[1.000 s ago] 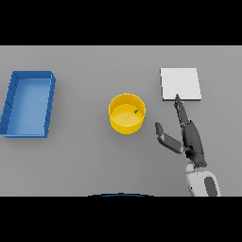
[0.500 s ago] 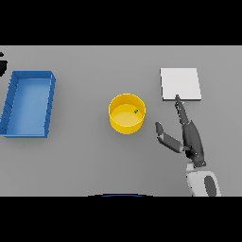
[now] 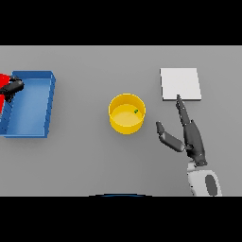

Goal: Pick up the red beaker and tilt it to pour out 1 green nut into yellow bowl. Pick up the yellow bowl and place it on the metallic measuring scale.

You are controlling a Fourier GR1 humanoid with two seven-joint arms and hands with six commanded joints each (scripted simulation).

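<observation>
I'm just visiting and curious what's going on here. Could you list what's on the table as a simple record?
bowl: yellow bowl, mid-table, a green nut inside
scale: pale square plate, right of the bowl, nothing on it
tray: blue tray, far left
beaker: red beaker at the left edge, held by the left hand
right hand: right hand, fingers straight, right of the bowl, in front of the scale

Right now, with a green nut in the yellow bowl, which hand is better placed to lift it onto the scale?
The right hand: open, it lies right of the yellow bowl, in front of the scale. The left hand is at the far left edge, holding the red beaker.
</observation>
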